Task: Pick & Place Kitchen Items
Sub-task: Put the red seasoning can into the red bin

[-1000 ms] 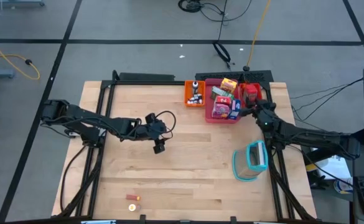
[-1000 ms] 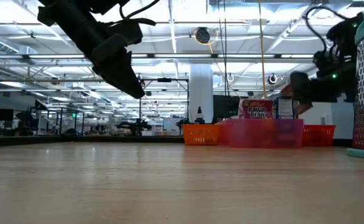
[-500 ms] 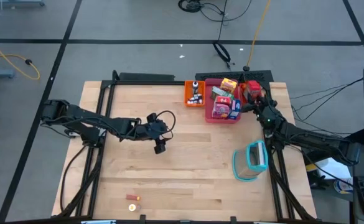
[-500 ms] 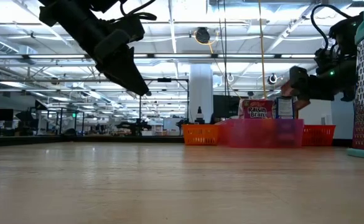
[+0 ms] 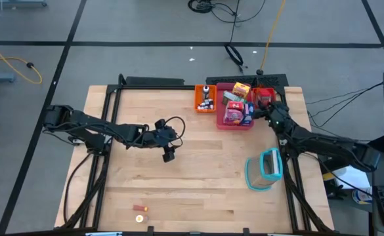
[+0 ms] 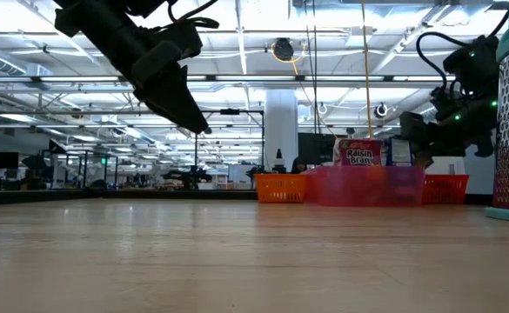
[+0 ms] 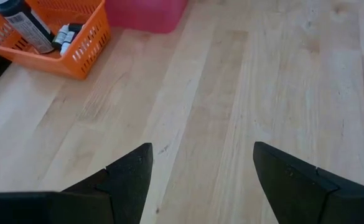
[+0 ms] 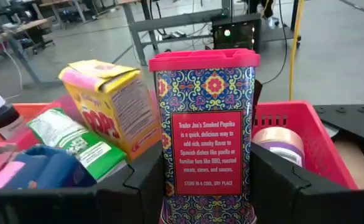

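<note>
Tipping is the main hazard: the paprika tin (image 8: 208,134), clamped upright between the right gripper (image 5: 268,113) jaws at upper right over the red tray (image 8: 306,134), could knock the yellow carton (image 8: 110,102) or be dropped crooked. At centre left, the left gripper (image 5: 169,155) is held idle above bare worktop (image 7: 250,81), jaws released. Remaining kitchen items (image 5: 236,105) are seen crowded in the pink tray (image 5: 234,125), upper right.

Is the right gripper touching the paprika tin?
Touching. The right wrist view shows the right gripper with its fingers pressed against both sides of the paprika tin.
</note>
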